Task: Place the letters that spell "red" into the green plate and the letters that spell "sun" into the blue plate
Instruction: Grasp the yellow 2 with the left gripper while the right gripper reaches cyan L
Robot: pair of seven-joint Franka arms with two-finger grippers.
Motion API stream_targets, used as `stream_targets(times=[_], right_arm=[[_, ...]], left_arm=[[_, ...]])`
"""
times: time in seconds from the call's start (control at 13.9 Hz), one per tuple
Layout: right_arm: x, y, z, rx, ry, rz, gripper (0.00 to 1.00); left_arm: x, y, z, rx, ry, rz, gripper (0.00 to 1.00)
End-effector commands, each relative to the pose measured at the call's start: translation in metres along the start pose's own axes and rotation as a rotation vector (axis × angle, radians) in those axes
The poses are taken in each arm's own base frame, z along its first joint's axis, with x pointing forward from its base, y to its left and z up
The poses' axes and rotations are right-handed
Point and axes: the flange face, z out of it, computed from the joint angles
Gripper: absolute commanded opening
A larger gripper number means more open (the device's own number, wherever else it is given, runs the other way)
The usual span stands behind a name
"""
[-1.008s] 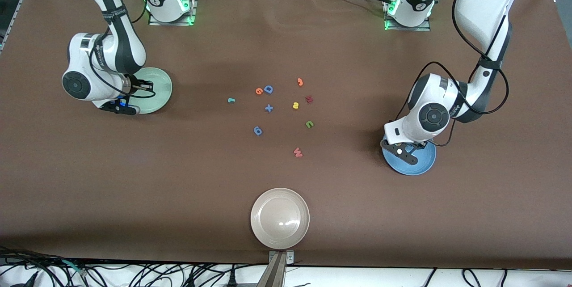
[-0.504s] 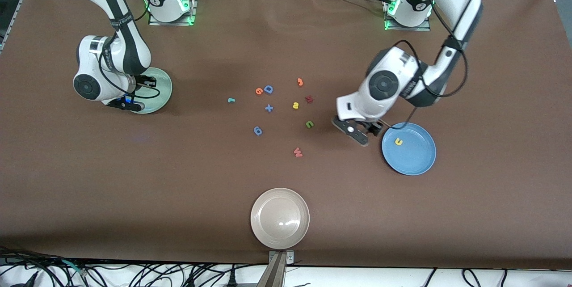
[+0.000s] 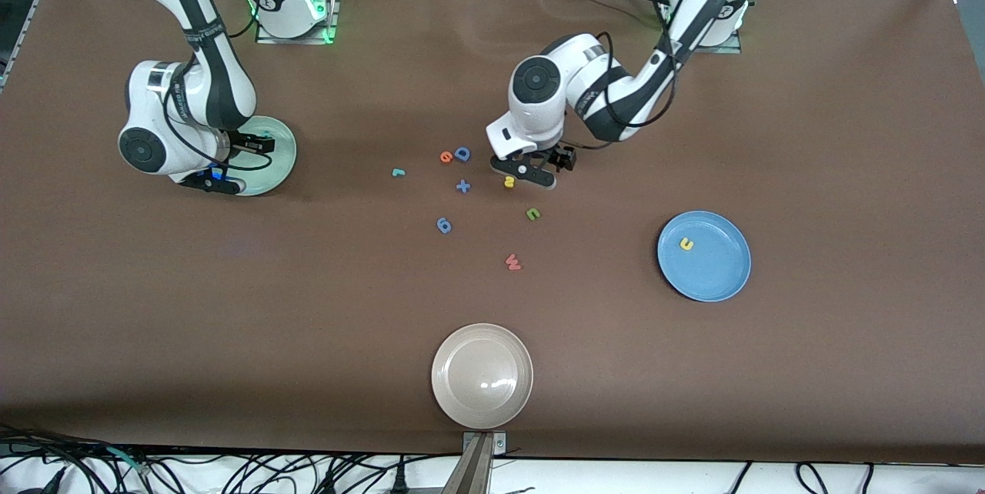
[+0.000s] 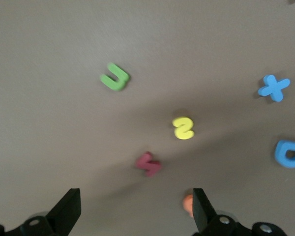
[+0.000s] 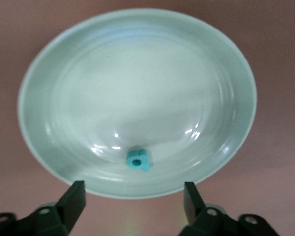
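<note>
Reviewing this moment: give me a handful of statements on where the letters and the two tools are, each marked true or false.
1. The yellow u lies in the blue plate. True.
2. The teal d lies in the green plate. True.
3. The left tool holds the yellow s. False: its jaws are open and empty over the s, which lies on the table.
4. The right tool is over the beige plate. False: it is open over the green plate.
5. The green n is already in a plate. False: it lies on the table.
</note>
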Motion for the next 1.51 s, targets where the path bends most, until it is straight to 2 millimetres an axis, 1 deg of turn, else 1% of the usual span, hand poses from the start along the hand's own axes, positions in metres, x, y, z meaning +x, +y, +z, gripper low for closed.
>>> stream_targets(times=[0.0, 0.07, 0.14, 0.29, 0.36, 0.5, 0.58, 0.72, 0.86, 0.94, 1.08, 1.22, 1.3, 1.37, 1.44], right_arm=[[-0.003, -0.011, -0.065, 0.012, -0.006, -0.028, 0.99], [-0.003, -0.016, -0.083, 0.014, 0.003, -0.034, 0.99], [-0.003, -0.024, -0.1, 0.017, 0.024, -0.044, 0.99], [-0.006, -0.049, -0.141, 0.029, 0.073, -0.08, 0.99], [-0.009, -0.056, -0.16, 0.032, 0.092, -0.081, 0.99], [-0.019, -0.09, -0.192, 0.045, 0.137, -0.1, 0.99], [-0.022, -0.102, -0.199, 0.053, 0.152, -0.079, 0.99], [-0.031, -0.137, -0.214, 0.077, 0.184, -0.07, 0.99], [-0.039, -0.166, -0.224, 0.095, 0.215, -0.034, 0.99], [-0.04, -0.182, -0.22, 0.097, 0.224, -0.018, 0.99], [-0.036, -0.214, -0.194, 0.086, 0.221, 0.017, 0.99], [-0.036, -0.239, -0.165, 0.084, 0.239, 0.046, 0.99], [-0.037, -0.249, -0.152, 0.089, 0.254, 0.059, 0.99], [-0.037, -0.262, -0.141, 0.097, 0.265, 0.067, 0.99], [-0.035, -0.27, -0.134, 0.109, 0.269, 0.075, 0.99]], left_arm=[[0.009, 0.023, 0.021, -0.011, 0.029, -0.105, 1.0], [0.009, 0.035, 0.027, -0.002, 0.043, -0.093, 1.0], [0.013, 0.039, 0.033, 0.013, 0.057, -0.095, 1.0], [0.026, 0.041, 0.039, 0.037, 0.096, -0.068, 1.0], [0.028, 0.041, 0.041, 0.046, 0.107, -0.056, 1.0], [0.029, 0.04, 0.049, 0.066, 0.113, -0.038, 1.0], [0.029, 0.042, 0.051, 0.065, 0.115, -0.033, 1.0], [0.029, 0.041, 0.059, 0.077, 0.112, -0.022, 1.0], [0.029, 0.04, 0.059, 0.077, 0.112, -0.024, 1.0], [0.028, 0.043, 0.058, 0.075, 0.112, -0.022, 1.0], [0.026, 0.046, 0.059, 0.077, 0.113, -0.013, 0.95], [0.026, 0.046, 0.06, 0.078, 0.112, -0.012, 0.59], [0.026, 0.046, 0.059, 0.078, 0.114, -0.012, 0.47], [0.026, 0.046, 0.06, 0.078, 0.112, -0.012, 0.39], [0.026, 0.046, 0.06, 0.078, 0.112, -0.012, 0.32]])
